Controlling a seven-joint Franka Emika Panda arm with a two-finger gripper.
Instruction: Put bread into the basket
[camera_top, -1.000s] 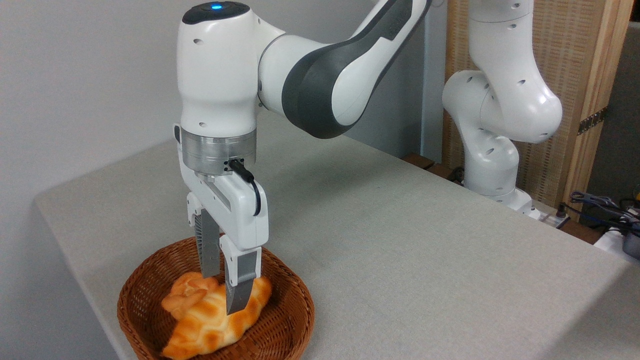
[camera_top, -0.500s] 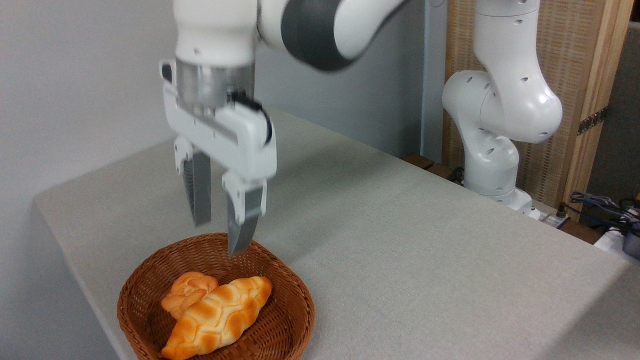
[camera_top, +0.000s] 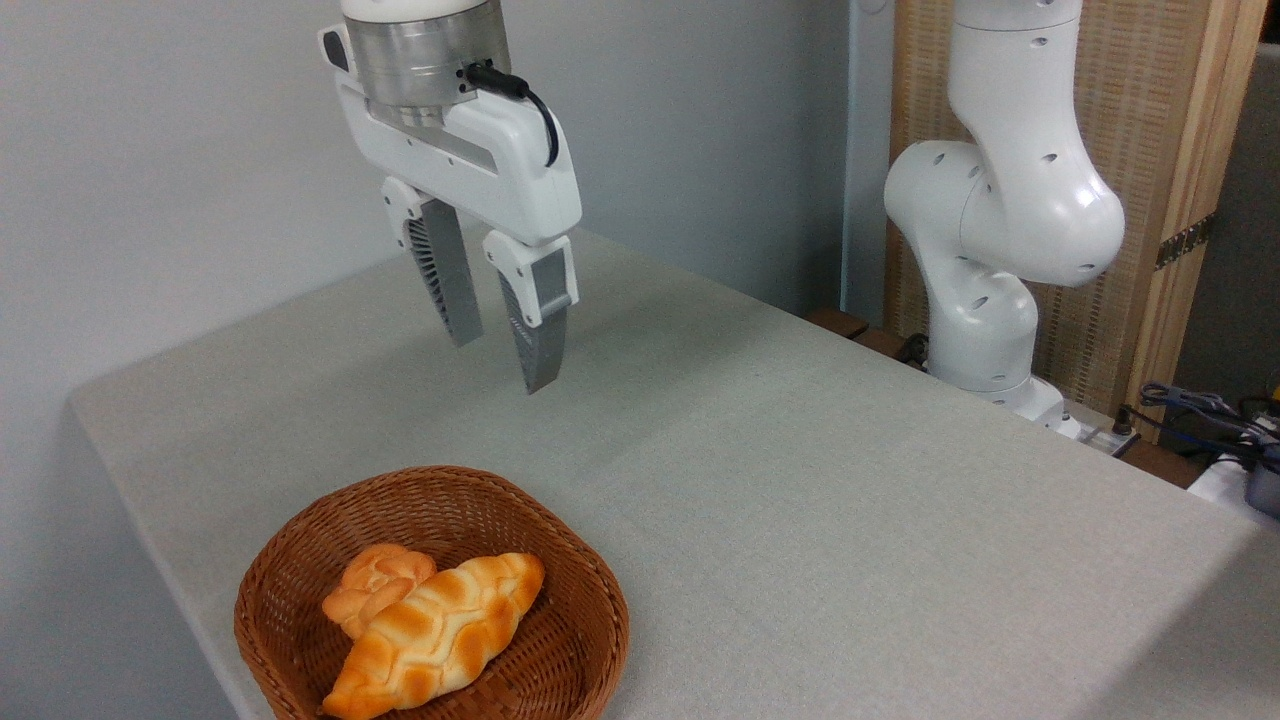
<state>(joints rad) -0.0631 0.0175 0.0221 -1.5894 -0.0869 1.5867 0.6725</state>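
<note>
The bread (camera_top: 432, 638), a long braided golden loaf, lies inside the brown wicker basket (camera_top: 575, 580) at the table's front left, leaning against a small knotted bun (camera_top: 375, 587). My gripper (camera_top: 500, 365) hangs well above and behind the basket, over the bare tabletop. Its two grey fingers stand apart with nothing between them, so it is open and touches nothing.
The grey table (camera_top: 800, 500) stretches to the right and back of the basket. The arm's white base (camera_top: 990, 270) stands at the far right edge, with cables (camera_top: 1210, 410) beyond it. The table's front left edge runs close beside the basket.
My gripper let go of the bread in the basket, opened, and rose up and back. The bread stays lying in the basket.
</note>
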